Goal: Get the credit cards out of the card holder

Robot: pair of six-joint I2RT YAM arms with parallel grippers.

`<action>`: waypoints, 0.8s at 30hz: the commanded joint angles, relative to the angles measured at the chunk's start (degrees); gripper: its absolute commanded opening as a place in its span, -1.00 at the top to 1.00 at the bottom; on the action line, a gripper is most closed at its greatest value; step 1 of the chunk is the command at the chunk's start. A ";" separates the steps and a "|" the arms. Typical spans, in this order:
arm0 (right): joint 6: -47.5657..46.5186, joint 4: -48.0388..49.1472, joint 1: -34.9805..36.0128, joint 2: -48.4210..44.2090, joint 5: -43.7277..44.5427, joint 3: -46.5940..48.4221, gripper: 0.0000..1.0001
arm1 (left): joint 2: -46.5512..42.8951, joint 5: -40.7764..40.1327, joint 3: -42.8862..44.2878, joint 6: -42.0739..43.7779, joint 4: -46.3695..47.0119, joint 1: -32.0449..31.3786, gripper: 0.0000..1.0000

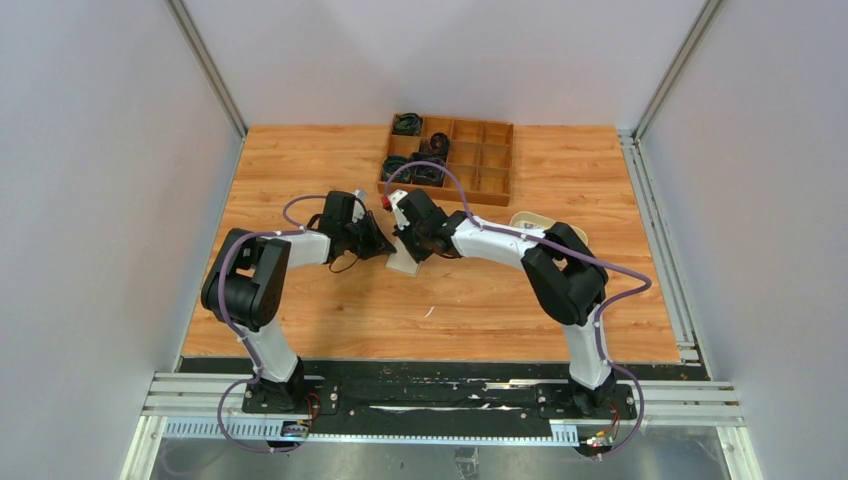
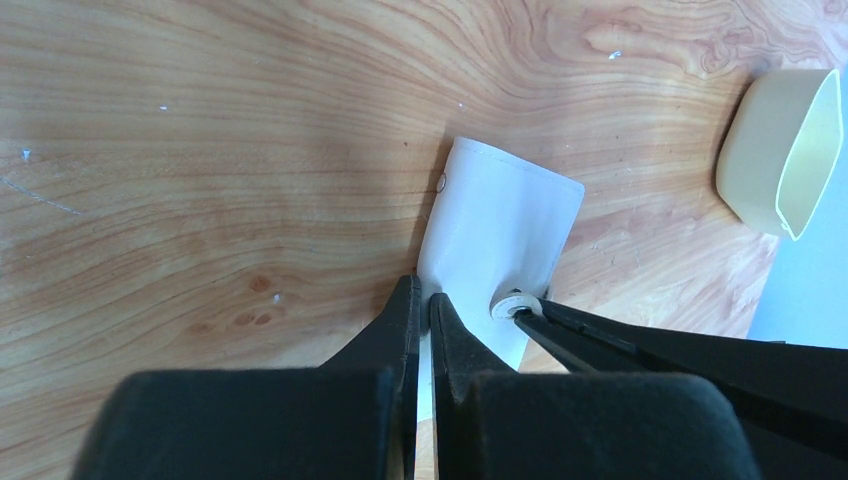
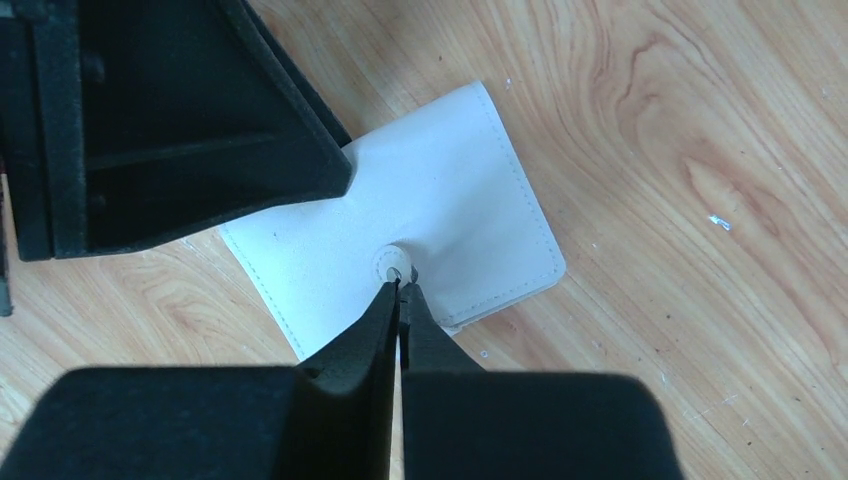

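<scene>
The card holder (image 3: 450,190), a pale folded wallet, lies closed on the wooden table; it also shows in the left wrist view (image 2: 500,215) and between the arms from above (image 1: 404,264). My left gripper (image 2: 426,300) is shut on its near edge, a thin strip of the wallet pinched between the fingers. My right gripper (image 3: 400,283) is shut on the round snap tab (image 3: 392,262) at the wallet's middle edge. From above, both grippers (image 1: 388,247) (image 1: 408,252) meet over the wallet. The credit cards are hidden.
A brown wooden compartment box (image 1: 480,160) with black items in some cells stands at the back. A cream oval tray (image 2: 785,150) sits to the right of the wallet, partly behind the right arm (image 1: 530,220). Grey walls enclose the table.
</scene>
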 commanded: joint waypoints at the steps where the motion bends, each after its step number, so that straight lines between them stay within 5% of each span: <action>1: -0.73 -1.80 -0.83 -1.22 1.86 -1.82 1.00 | 0.91 -1.86 -0.58 0.45 0.27 0.17 1.00; 9: 2.79 8.05 -8.20 -12.13 -11.16 -13.94 1.00 | 0.97 -3.23 -0.85 0.59 0.27 0.21 1.00; 16: 5.36 12.83 -10.31 -12.32 -14.77 -19.78 1.00 | 0.92 -3.38 -0.72 0.07 0.21 0.17 1.00; 17: 5.81 13.44 -10.37 -11.91 -15.01 -20.12 1.00 | 0.73 -2.95 -0.60 0.05 0.12 0.17 0.87; 19: 6.41 14.14 -10.31 -11.32 -15.45 -20.48 1.00 | -0.48 -2.11 -0.56 -0.02 -0.01 0.17 0.26; 20: 6.72 14.31 -10.31 -11.25 -15.66 -20.56 1.00 | -1.54 -1.89 -0.53 0.10 -0.12 0.17 -0.32; 21: 6.86 14.36 -10.31 -11.35 -15.94 -20.51 1.00 | -2.66 -1.47 -0.15 0.51 -0.42 0.09 -0.68; 24: 6.95 14.25 -10.31 -13.04 -16.16 -20.22 1.00 | -6.59 0.18 1.85 3.57 -3.54 -0.81 -0.99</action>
